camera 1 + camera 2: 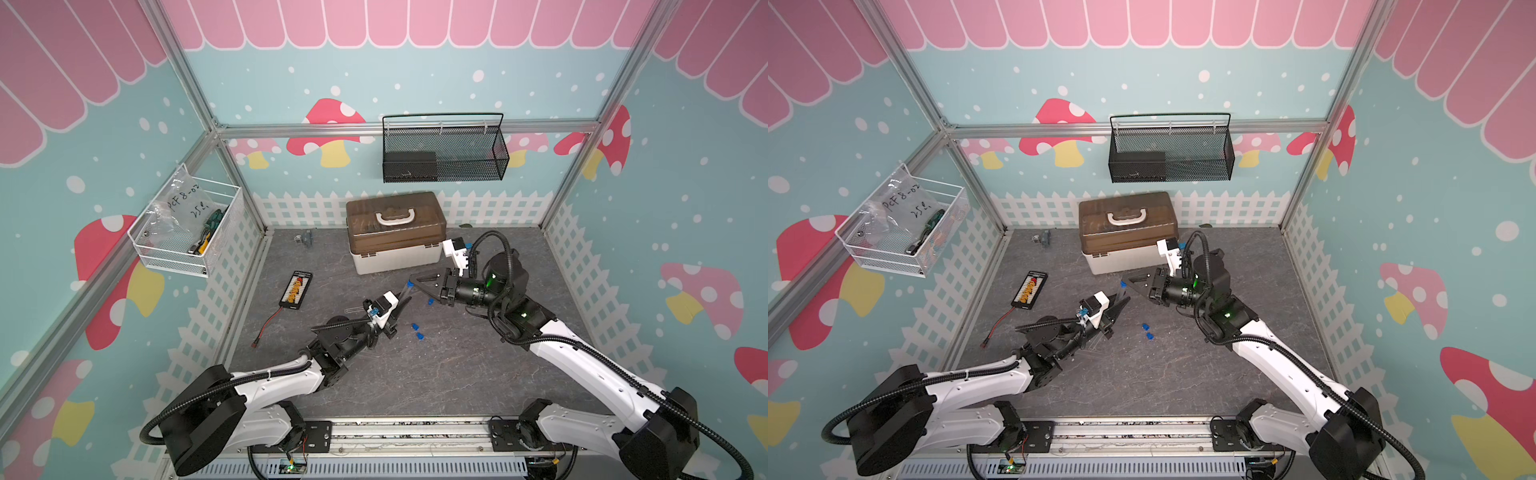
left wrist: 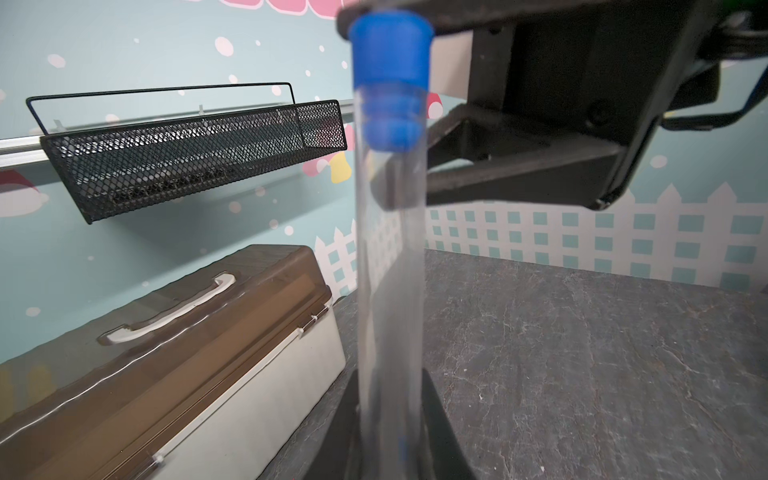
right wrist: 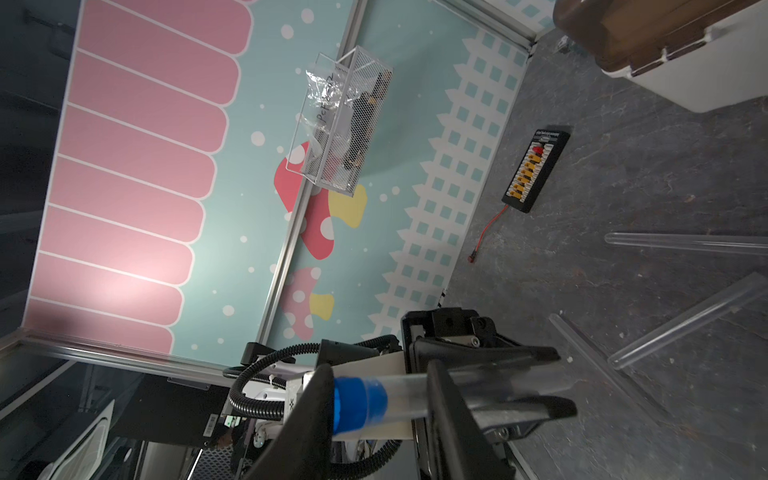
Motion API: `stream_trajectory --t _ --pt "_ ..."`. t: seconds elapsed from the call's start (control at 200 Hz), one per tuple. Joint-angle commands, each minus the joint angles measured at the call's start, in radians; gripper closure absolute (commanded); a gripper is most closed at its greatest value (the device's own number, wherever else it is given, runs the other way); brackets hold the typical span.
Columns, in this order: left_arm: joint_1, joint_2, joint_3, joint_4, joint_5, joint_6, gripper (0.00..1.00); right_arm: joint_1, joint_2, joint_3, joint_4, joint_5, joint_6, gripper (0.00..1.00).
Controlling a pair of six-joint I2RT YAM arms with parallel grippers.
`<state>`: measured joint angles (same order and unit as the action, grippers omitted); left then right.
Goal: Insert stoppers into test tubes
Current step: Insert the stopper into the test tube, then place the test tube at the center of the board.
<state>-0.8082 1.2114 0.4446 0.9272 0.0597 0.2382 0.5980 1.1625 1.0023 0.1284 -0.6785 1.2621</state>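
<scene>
one stopper in one tube

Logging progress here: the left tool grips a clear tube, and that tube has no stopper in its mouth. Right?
Not quite. The left tool does grip the clear tube, but a blue stopper is seated in its mouth; the left wrist view shows it.

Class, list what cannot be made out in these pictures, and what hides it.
- Left wrist view: whether the right end effector touches the stopper; blurred, too near the lens.
- Right wrist view: two loose test tubes run off the picture's edge.
- Both top views: those tubes hardly show, clear against the grey table.
- Top view: what the black mesh basket holds, hidden by mesh.
</scene>
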Motion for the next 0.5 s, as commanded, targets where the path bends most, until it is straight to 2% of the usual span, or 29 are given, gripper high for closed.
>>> stream_trajectory --t 0.0,0.075,0.155,0.225,0.28,0.345,0.495 --pt "0.003 -0.058 0.078 -0.09 -0.017 -0.073 1.0 -0.028 -0.014 0.122 -0.199 -0.065 -0.084 0.55" --pt "0.007 -0.062 0.098 -0.286 -0.012 -0.129 1.0 -0.06 -0.052 0.175 -0.209 -0.053 -0.14 0.5" --pt "0.008 -0.068 0.146 -0.519 -0.043 -0.186 1.0 -0.108 -0.118 0.151 -0.307 0.054 -0.213 0.5" --pt "0.012 -0.074 0.189 -0.695 -0.085 -0.215 1.0 -0.135 -0.182 0.081 -0.432 0.216 -0.294 0.51" --pt "0.012 -0.088 0.203 -0.773 -0.102 -0.214 1.0 -0.135 -0.213 0.022 -0.547 0.369 -0.371 0.52" --pt "0.019 -0.106 0.22 -0.855 -0.129 -0.223 1.0 -0.138 -0.229 -0.048 -0.661 0.512 -0.4 0.54" --pt "0.045 -0.092 0.325 -1.105 -0.164 -0.211 1.0 -0.138 -0.253 -0.145 -0.677 0.576 -0.44 0.55"
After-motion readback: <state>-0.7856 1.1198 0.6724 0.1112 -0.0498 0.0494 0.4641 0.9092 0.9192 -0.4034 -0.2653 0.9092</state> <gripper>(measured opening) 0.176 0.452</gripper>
